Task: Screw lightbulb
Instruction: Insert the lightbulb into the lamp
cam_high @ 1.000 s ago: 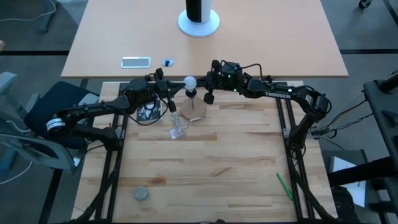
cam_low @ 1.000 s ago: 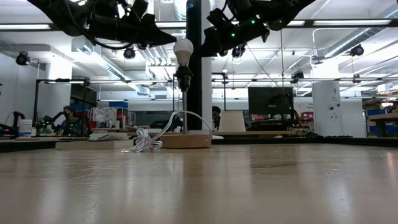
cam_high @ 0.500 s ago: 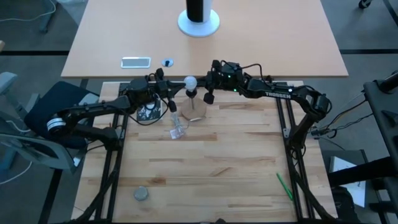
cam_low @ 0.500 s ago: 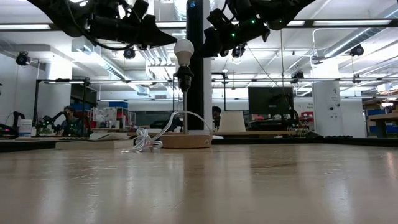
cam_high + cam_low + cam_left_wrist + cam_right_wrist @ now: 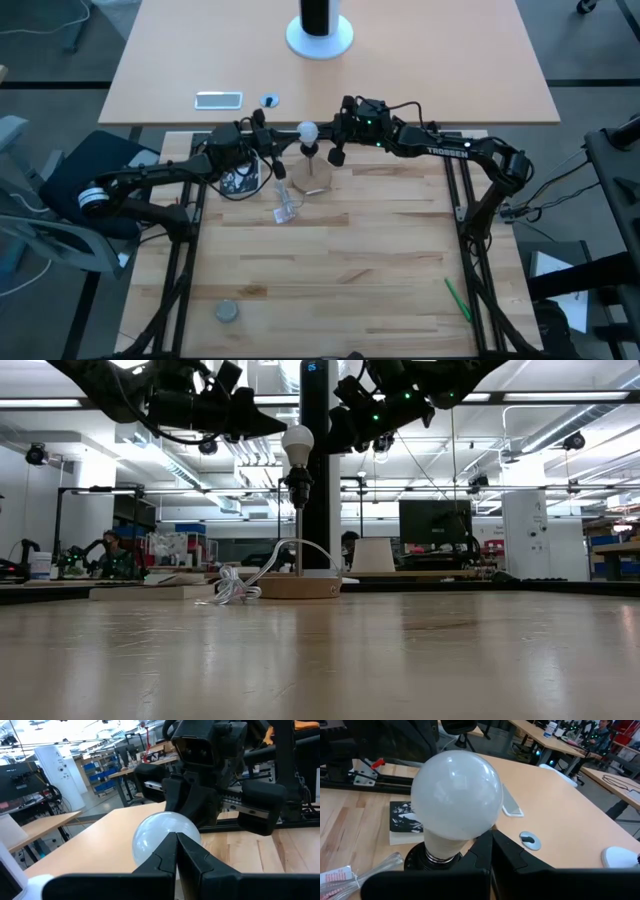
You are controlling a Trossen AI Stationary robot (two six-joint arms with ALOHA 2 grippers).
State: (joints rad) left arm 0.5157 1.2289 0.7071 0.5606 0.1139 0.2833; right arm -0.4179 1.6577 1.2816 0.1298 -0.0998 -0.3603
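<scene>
The right tool (image 5: 337, 140) hangs just beside the lightbulb (image 5: 307, 131) on its right in the high view, its fingers pressed together with nothing between them, as the right wrist view shows; the fingertips (image 5: 487, 842) sit close under the globe. The left tool (image 5: 272, 152) sits just beside the bulb on the opposite side, likewise clenched on nothing, its fingertips (image 5: 176, 845) meeting in front of the white globe (image 5: 162, 837) in the left wrist view. Neither tool grips the bulb.

The lightbulb (image 5: 297, 444) stands upright in a dark socket (image 5: 297, 485) atop a thin stem rising from a round wooden lamp base (image 5: 297, 586) near the far edge of the light wooden surface (image 5: 330, 260). A white cord (image 5: 232, 588) lies bunched beside the base.

On the surface near the base lies the cord's white tag, and a black-and-white printed card (image 5: 406, 822) lies beside the left tool. Well apart, nearer the front, lie a small grey round disc (image 5: 227, 312) and a green stick (image 5: 457, 298). On the tan table behind are a white rectangular slab (image 5: 218, 99) and a white round stand (image 5: 319, 38).
</scene>
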